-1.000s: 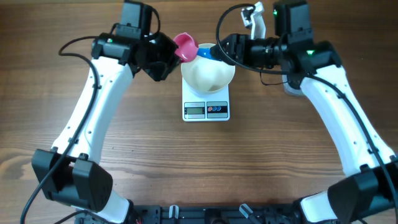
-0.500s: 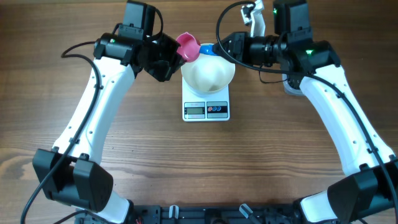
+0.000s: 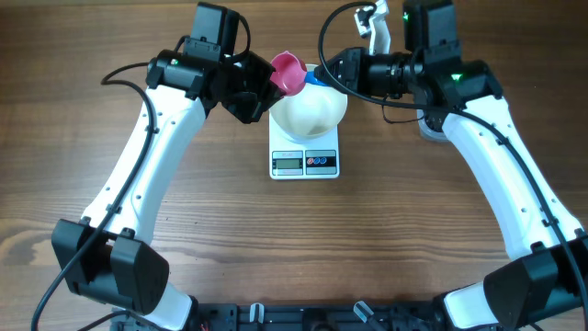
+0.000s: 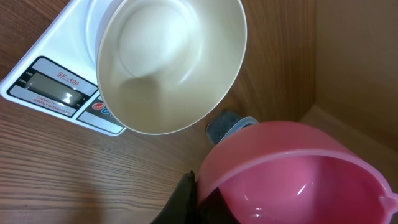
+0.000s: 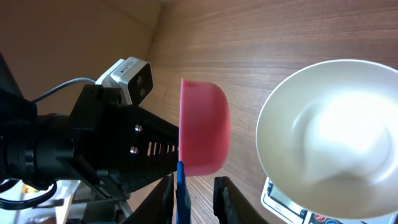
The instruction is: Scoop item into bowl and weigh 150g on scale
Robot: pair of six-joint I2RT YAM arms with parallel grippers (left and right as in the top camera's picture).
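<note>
Beads are only partly in view, in the container beyond the bowl: the scoop (image 4: pixel 292 174) is seen bare inside, and the bowl (image 3: pixel 308 112) is empty too. The bowl is set on the scale (image 3: pixel 305 163), which lies on the counter (image 3: pixel 303 239). The scoop is held just beside the bowl's rim by the left jaws, which are clamped fully on its pink cup. The right jaws are seen narrowly apart with a thin blue strip (image 5: pixel 180 186) between them; whether it is gripped cannot be told.

Such tiny round beads are judged to be loose and quick to roll, so they cannot be pinched; they are best carried in the scoop, kept level and tipped slowly low over the bowl. The scoop is judged light, stiff and smooth, and is best taken by the handle. The bowl rests loose on the scale, so a nudge is likely to shift it.
</note>
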